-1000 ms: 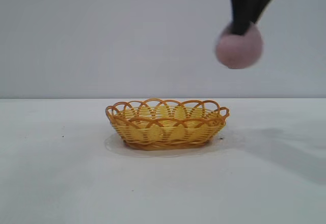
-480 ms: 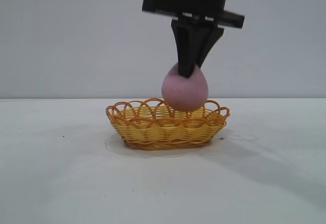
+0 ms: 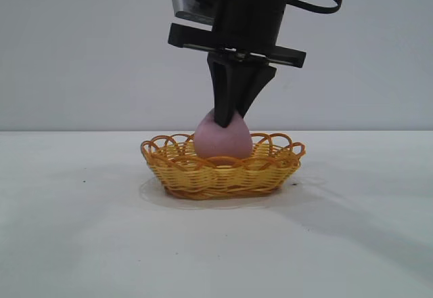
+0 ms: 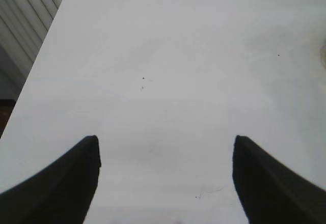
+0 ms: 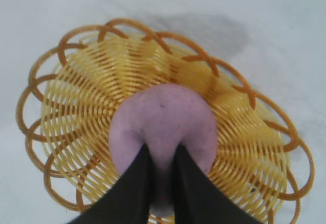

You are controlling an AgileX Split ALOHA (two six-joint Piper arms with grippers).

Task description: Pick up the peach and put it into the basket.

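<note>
The pinkish-mauve peach [image 3: 223, 139] sits low inside the yellow-orange wicker basket [image 3: 270, 169] at the table's middle. My right gripper [image 3: 224, 116] comes down from above and is shut on the peach's pointed top. In the right wrist view the peach [image 5: 163, 119] lies over the basket's [image 5: 76, 107] woven floor, with both black fingers [image 5: 135, 183] pinching a ridge of it at my right gripper [image 5: 162, 152]. My left gripper [image 4: 165, 145] is open and empty over bare white table, out of the exterior view.
The white table [image 3: 81, 244] spreads around the basket on all sides. A plain grey wall stands behind. In the left wrist view the table's edge and a ribbed grey panel [image 4: 25, 25] show at one corner.
My right gripper has carried the peach from high on the right, leftward and down. The peach now rests low in the basket instead of hanging above its rim.
</note>
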